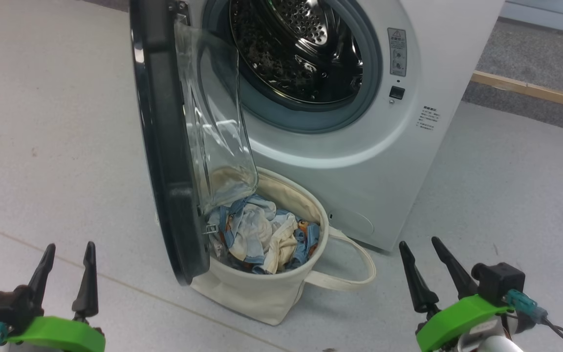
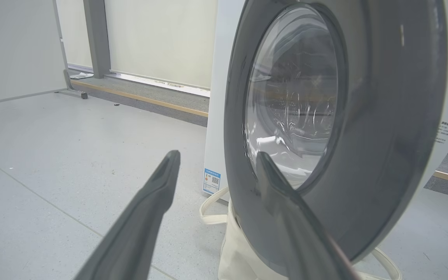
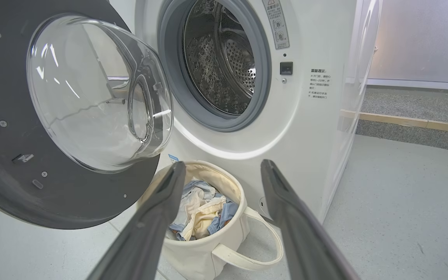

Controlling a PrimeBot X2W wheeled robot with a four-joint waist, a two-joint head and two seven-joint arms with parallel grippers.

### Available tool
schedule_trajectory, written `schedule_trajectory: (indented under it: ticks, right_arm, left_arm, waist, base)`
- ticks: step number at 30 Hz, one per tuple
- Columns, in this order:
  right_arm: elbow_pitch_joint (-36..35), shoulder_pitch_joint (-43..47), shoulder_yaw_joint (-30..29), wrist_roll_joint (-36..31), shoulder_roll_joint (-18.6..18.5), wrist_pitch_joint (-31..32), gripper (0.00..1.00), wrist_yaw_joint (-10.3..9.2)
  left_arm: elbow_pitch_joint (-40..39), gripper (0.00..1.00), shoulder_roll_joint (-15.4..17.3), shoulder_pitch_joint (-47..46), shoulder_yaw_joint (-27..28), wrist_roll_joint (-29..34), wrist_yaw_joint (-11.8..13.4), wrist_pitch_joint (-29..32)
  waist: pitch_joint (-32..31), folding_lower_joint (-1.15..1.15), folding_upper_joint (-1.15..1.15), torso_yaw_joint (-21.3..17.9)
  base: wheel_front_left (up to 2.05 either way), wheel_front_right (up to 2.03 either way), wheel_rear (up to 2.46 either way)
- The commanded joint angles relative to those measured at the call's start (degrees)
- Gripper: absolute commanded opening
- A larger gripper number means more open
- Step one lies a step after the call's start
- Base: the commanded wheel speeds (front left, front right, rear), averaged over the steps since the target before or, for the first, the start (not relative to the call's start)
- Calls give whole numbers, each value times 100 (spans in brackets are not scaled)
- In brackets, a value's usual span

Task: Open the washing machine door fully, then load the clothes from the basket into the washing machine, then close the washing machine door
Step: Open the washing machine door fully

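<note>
DESK: Head view first. How were the arms set?
PHOTOGRAPHER: Low in both bottom corners. The left gripper (image 1: 70, 245) at lower left and the right gripper (image 1: 418, 241) at lower right each pointed up the frame, fingers parted and holding nothing, well apart from the basket (image 1: 262, 298). The bottom edge cut off both arms.
DESK: And the load?
PHOTOGRAPHER: The washing machine door (image 1: 164, 146) stood swung out, edge-on, left of centre, its black rim covering the basket's left side. The clothes (image 1: 262, 234), crumpled blue and cream, lay in the basket at centre, in front of the white washing machine (image 1: 359, 186). The drum (image 1: 301, 44) showed dark steel at the top; the machine's upper part was out of frame.
DESK: Left wrist view?
PHOTOGRAPHER: Two spread fingers rose from the bottom edge. The right-hand one crossed the door's grey outer face; contact could not be made out. The door hid nearly all the basket, leaving a loop handle (image 2: 210, 220) and a blue label (image 2: 211, 181) at lower centre.
DESK: Right wrist view?
PHOTOGRAPHER: Fingers likewise apart, bracketing the basket at bottom centre; the left-hand one masked part of its rim. The door's inner face and clear glass bowl (image 3: 91, 93) took the upper left, cropped by the frame edge. The clothes sat heaped inside the basket, below the open drum.
</note>
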Motion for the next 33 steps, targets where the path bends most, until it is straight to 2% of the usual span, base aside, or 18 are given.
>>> schedule_trajectory:
  ticks: [1,7,9,13,17,25,28,33]
  right_arm:
    - [-205,-149,69,-46,-17,-72,100,5]
    - [-182,-173,121,-29,16,-72,100,5]
    - [-185,-186,121,-24,22,-72,100,5]
    - [-219,-189,103,-7,26,-72,100,5]
    - [-273,-169,30,-1,14,-72,100,5]
    - [-350,-188,118,2,9,-72,100,5]
    - [-370,-196,98,18,-16,-72,100,5]
    - [-368,-223,106,21,-43,-72,100,5]
  left_arm:
    - [-164,100,105,-191,200,-30,-29,-69]
    - [-178,99,83,-242,206,-104,-30,-69]
    - [-253,0,68,-271,223,-107,-30,-69]
    - [-497,0,18,-356,200,-37,-30,-69]
    - [-1185,0,-178,-585,8,138,-31,-69]
    - [-2591,0,-639,-948,-841,591,27,-69]
    - [-2502,0,-702,-901,-1152,581,67,-69]
    - [-1626,0,-731,-844,-1434,506,89,-64]
  waist:
    - [6,0,0,-7]
    - [19,0,0,-60]
    - [20,0,0,-85]
    - [15,0,0,-116]
    - [-2,0,0,-144]
    - [16,0,0,-424]
    - [42,0,0,-577]
    - [116,0,0,-838]
  base:
    - [0,0,0]
    - [0,0,0]
    - [0,0,0]
    - [0,0,0]
    - [0,0,0]
    - [0,0,0]
    - [0,0,0]
    - [0,0,0]
